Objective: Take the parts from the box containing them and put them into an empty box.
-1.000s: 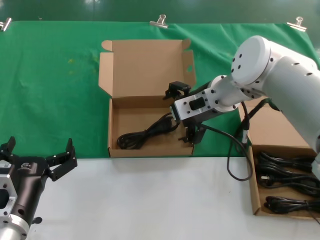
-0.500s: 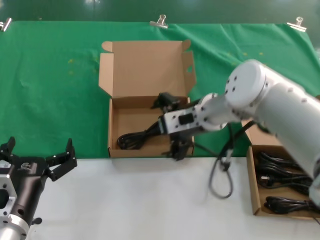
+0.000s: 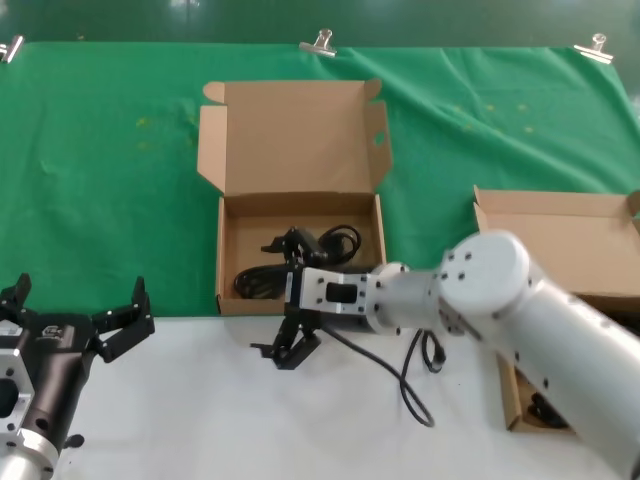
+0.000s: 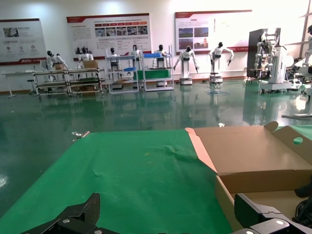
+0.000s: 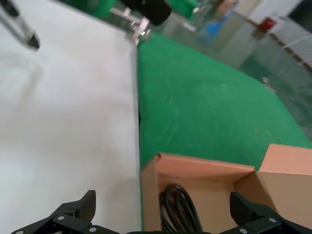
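The box with broad slotted lid flaps (image 3: 228, 262) stands open at the table's middle. A black power cord lies looped inside it, and it also shows in the right wrist view (image 5: 178, 209). My right gripper (image 3: 287, 348) hangs low at that box's front edge, open and holding nothing, with the box wall and a cord loop between its fingers in its wrist view (image 5: 163, 200). The box with thin lid flaps (image 3: 560, 240) is at the right, mostly hidden by my right arm; a bit of cord (image 3: 545, 408) shows in it. My left gripper (image 3: 78, 298) is parked open at the near left.
A green cloth (image 3: 110, 150) covers the table's far half and is held by metal clips (image 3: 318, 42) at the back edge. The near half is white (image 3: 200, 410). My right arm's own black cable (image 3: 415, 372) dangles over the white part.
My right arm has swung left and down from above the middle box to its front edge. The cord it carried now lies in that box. The left arm has not moved.
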{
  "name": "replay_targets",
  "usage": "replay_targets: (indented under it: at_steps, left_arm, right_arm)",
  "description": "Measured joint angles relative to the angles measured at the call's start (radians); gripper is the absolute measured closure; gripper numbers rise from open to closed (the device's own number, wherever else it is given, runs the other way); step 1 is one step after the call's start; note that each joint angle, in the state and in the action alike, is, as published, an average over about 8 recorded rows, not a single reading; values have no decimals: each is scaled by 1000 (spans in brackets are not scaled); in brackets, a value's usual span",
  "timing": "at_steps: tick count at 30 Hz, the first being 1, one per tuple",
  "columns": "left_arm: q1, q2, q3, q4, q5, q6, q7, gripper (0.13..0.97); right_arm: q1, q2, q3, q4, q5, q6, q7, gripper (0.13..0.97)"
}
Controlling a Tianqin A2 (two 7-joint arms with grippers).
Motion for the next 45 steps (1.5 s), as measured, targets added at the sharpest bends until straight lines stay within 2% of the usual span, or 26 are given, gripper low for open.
replay_targets:
  at_steps: [45]
  left_arm:
    - [0,0,0,0,0,0,0,132]
  right_arm:
    - [-882,180,691,856,122,446,341,129]
